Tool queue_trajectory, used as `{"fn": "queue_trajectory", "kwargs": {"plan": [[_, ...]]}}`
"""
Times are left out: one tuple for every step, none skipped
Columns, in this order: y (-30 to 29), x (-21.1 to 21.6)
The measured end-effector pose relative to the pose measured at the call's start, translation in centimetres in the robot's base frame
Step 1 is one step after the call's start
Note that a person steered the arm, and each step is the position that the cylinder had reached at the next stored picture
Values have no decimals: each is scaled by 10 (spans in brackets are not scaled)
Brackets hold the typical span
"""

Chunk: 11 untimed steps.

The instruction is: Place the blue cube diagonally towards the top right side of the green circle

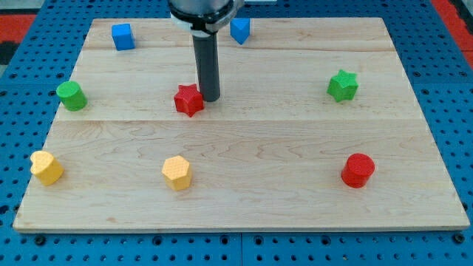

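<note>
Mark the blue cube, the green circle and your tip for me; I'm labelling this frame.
blue cube (123, 36): camera view, middle of its front face.
green circle (72, 96): camera view, centre of the cylinder.
my tip (209, 99): camera view, rod's very end, beside the red star (188, 100).

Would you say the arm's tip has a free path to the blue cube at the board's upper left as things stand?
Probably yes. My tip sits beside the red star, on its right, and the blue cube lies up-left. Bare board lies between if I pass above the star.
</note>
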State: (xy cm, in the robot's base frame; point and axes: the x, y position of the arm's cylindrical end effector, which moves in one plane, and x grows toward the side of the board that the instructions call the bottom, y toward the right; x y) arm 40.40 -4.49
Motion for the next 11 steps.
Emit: {"fn": "queue_trajectory", "kwargs": {"plan": [[-21, 19], [-67, 17], [-111, 4], [-78, -42], [-74, -122], [-83, -195], [-120, -211], [-146, -166], [-180, -133], [-164, -182], [-229, -206]]}}
